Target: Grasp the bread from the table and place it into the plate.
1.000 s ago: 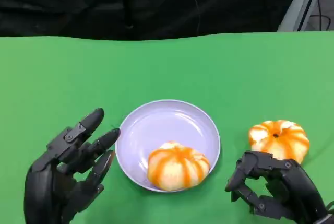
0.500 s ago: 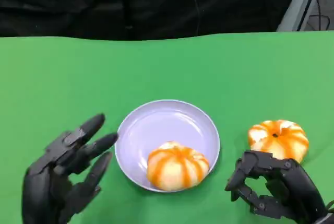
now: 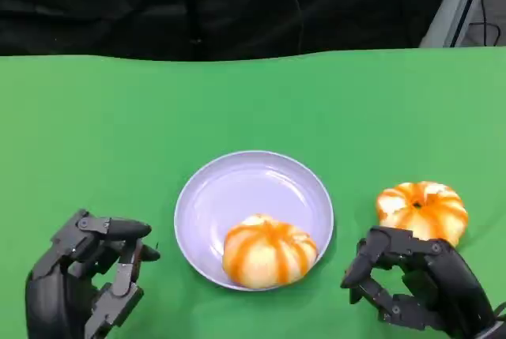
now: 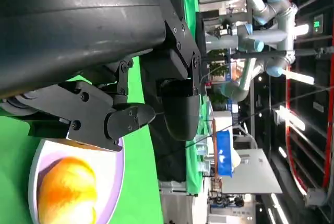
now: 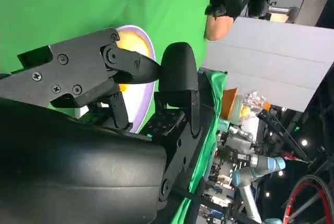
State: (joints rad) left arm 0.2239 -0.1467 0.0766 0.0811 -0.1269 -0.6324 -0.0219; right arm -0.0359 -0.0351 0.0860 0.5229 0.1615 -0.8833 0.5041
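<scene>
Second round orange-striped bread bun (image 3: 422,210) sits on the green table just beyond my right hand (image 3: 415,288), fingers curled around nothing; it looks light and squashy, so I would cup its sides gently.

**Even overhead light, soft shadows**

The green table (image 3: 253,102) is brightly and evenly lit, sharp throughout. Shadows beside the plate (image 3: 237,189) are faint. Behind the table the backdrop is dark. In the wrist views, ceiling lamps glare and the near hand shells blur.
</scene>
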